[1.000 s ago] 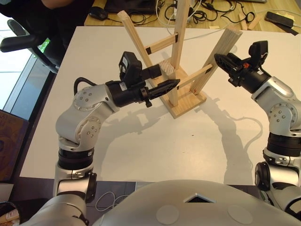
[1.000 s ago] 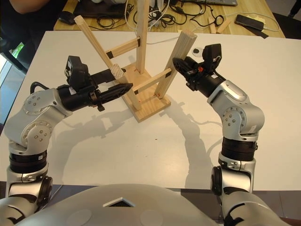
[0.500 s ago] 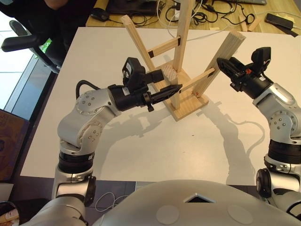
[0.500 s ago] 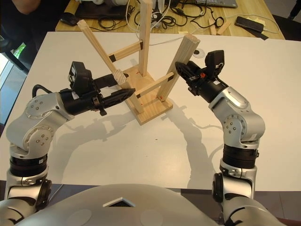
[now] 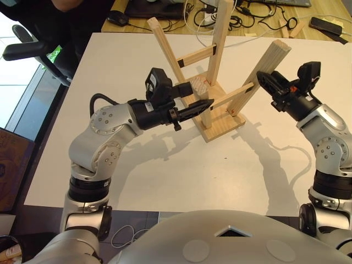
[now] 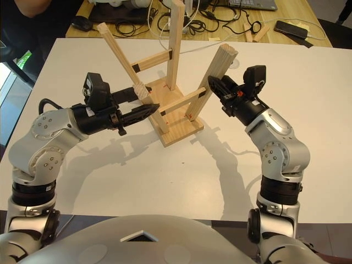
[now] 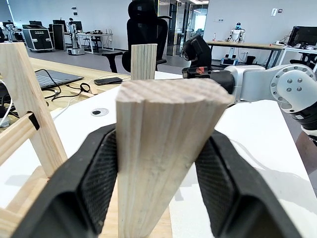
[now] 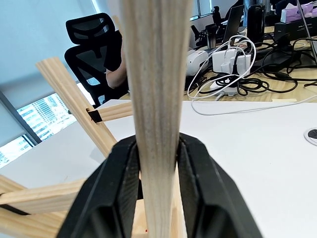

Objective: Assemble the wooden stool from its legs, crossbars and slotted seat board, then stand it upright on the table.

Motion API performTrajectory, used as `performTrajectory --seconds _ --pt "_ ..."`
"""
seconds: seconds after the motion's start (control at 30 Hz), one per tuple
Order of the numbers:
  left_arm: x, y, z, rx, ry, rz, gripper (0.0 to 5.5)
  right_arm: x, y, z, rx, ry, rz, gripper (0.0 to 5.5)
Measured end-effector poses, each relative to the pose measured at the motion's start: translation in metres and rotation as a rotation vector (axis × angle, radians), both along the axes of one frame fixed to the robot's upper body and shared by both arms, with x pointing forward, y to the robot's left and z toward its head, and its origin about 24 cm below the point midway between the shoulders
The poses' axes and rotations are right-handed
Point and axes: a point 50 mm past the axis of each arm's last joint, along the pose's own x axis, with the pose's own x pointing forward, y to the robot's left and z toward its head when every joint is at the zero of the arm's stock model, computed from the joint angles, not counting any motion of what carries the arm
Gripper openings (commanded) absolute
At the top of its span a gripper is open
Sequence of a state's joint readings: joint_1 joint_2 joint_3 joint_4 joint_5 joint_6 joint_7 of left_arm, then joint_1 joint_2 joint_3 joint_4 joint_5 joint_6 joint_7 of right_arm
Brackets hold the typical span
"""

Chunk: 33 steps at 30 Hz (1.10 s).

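The stool (image 5: pixel 218 55) is sitting upside down on the tabletop (image 5: pixel 181 165), its seat board (image 5: pixel 223 122) lying flat and its legs splaying upward. The left gripper (image 5: pixel 204 104) fingers are clamping a near leg (image 7: pixel 158 148), and the right gripper (image 5: pixel 264 80) fingers are pinching the right-hand leg (image 8: pixel 156 74), likely bracing the frame for turning upright

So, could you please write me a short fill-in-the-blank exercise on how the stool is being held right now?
1. The stool is upside down: its seat board is lowest and its ___ point up.
2. The left hand is ___ on one leg.
3. The right hand clamps another leg, above the ___ table.
Missing words: legs; shut; white.
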<state>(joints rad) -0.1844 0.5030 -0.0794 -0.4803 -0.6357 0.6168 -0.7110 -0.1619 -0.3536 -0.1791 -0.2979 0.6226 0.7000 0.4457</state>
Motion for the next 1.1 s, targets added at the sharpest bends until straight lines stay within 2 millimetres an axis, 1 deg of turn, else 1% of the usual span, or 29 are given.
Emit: performTrajectory --seconds 0.1,0.43,0.53,0.7,0.9,1.03,1.07,1.1 --pt "0.0 0.0 0.0 0.001 0.0 0.003 2.19 -0.001 0.0 -0.001 0.003 0.0 -0.005 1.0" --pt "0.002 -0.003 0.001 0.011 -0.007 0.008 2.15 -0.004 -0.005 -0.003 0.148 0.088 -0.031 1.0" --pt "0.002 -0.004 0.001 0.012 -0.009 0.007 2.15 -0.004 -0.005 -0.002 0.164 0.098 -0.034 1.0" --pt "0.003 -0.004 0.0 0.016 -0.006 0.014 2.13 -0.009 -0.009 -0.004 0.09 0.046 -0.007 1.0" --pt "0.003 -0.005 0.0 0.024 -0.007 0.011 2.13 -0.009 -0.012 -0.006 0.024 -0.002 0.012 1.0" --pt "0.002 -0.006 0.001 0.034 -0.008 0.011 2.13 -0.007 -0.009 -0.006 -0.032 -0.034 0.02 1.0" --pt "0.001 -0.006 0.001 0.036 -0.008 0.01 2.13 -0.005 -0.007 -0.005 -0.053 -0.039 0.019 1.37" --pt "0.002 -0.007 0.002 0.038 -0.01 0.01 2.13 -0.003 -0.006 -0.005 -0.071 -0.043 0.02 1.58"
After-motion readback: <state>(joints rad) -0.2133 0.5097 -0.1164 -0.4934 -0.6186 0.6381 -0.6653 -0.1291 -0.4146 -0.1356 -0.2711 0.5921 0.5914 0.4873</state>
